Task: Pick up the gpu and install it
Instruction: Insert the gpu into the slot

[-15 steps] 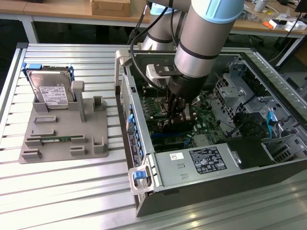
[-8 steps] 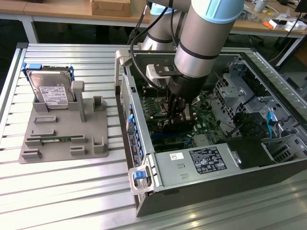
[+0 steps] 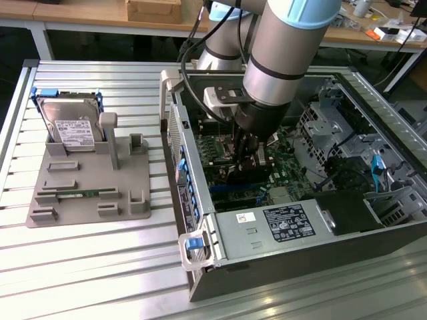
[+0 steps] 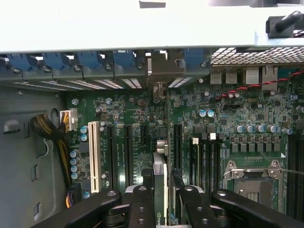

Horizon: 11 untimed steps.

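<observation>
I saw the thin, flat, dark gpu card (image 4: 160, 190) standing on edge between the gripper's (image 4: 164, 190) black fingers (image 4: 142, 202), clenched on both its faces, its far end short of the rear slot openings of the open grey metal computer case (image 3: 280, 257). It stood over the green motherboard (image 4: 237, 114), between the long black expansion slots. In the exterior view, my arm reached down into the case. Well apart, at that view's left, a grey plastic holder tray (image 3: 80, 193) held a silver hard drive with a white label (image 3: 72, 127) upright.
</observation>
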Available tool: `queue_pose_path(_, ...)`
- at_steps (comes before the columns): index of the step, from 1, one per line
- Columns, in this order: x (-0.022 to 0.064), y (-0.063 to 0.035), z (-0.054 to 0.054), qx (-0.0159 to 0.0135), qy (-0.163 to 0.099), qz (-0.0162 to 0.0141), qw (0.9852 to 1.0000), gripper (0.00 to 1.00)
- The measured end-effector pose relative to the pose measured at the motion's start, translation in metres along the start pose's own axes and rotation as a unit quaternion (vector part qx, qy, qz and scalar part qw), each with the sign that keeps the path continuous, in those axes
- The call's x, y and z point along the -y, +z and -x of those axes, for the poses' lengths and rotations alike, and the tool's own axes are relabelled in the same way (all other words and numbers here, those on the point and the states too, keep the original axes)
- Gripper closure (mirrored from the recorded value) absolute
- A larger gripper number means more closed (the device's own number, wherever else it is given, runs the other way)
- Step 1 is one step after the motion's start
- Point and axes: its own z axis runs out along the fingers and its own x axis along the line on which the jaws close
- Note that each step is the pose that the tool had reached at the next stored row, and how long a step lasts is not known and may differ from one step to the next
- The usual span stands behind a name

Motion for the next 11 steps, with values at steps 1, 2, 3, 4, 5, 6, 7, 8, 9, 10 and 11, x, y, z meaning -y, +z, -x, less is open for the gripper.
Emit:
queue_pose_path(1,0.0000,0.0000,0.0000,0.0000,-0.001,0.0000,1.0000,0.75)
queue_pose_path(2,0.0000,0.0000,0.0000,-0.0001,-0.002,0.0000,1.0000,0.75)
queue_pose_path(3,0.0000,-0.0001,0.0000,-0.0001,-0.004,0.0000,1.0000,0.75)
queue_pose_path(4,0.0000,0.0000,0.0001,-0.0001,-0.006,-0.0001,1.0000,0.75)
queue_pose_path(5,0.0000,0.0000,0.0001,-0.0001,-0.006,-0.0001,1.0000,0.75)
queue_pose_path(6,0.0000,0.0000,0.0001,-0.0001,-0.007,-0.0001,1.0000,0.75)
queue_pose_path(7,0.0000,0.0003,0.0001,-0.0001,-0.007,-0.0001,1.0000,0.75)
queue_pose_path(8,0.0000,0.0005,0.0001,-0.0001,-0.007,-0.0001,1.0000,0.75)
queue_pose_path(9,0.0000,0.0006,0.0001,-0.0001,-0.007,-0.0001,1.0000,0.75)
queue_pose_path(10,0.0000,0.0008,0.0001,-0.0001,-0.007,-0.0001,1.0000,0.75)
queue_pose_path(11,0.0000,0.0010,0.0001,-0.0001,-0.007,-0.0001,1.0000,0.75)
